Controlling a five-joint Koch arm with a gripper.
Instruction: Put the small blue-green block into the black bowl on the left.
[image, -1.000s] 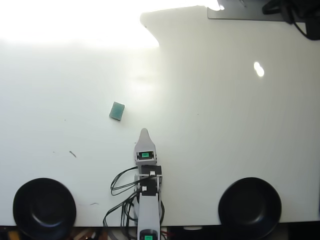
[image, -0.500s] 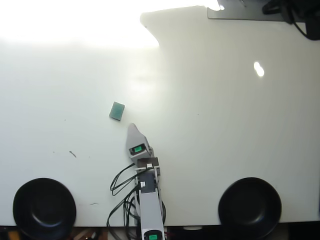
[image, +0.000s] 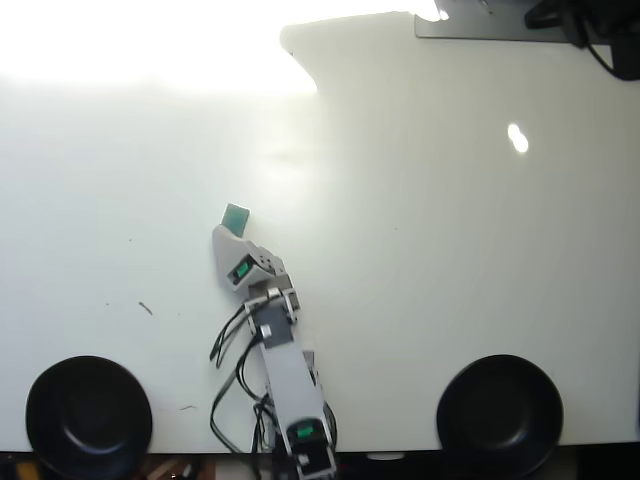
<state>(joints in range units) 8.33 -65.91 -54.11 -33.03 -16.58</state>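
We see the end effector (image: 224, 233) covering the lower part of the small blue-green block (image: 237, 212) on the table (image: 450, 250); its jaws overlap, so we cannot tell their opening.

**Hidden and cut off in the overhead view**

The gripper (image: 224, 232) covers the near part of the small blue-green block (image: 237, 213); most of it still shows. The fingers lie one over the other, so their spacing cannot be read, nor whether they touch the block. The black bowl (image: 88, 415) and its twin bowl (image: 499, 413) are clipped by the bottom edge. Glare washes out the worktop (image: 120, 60) at top left.
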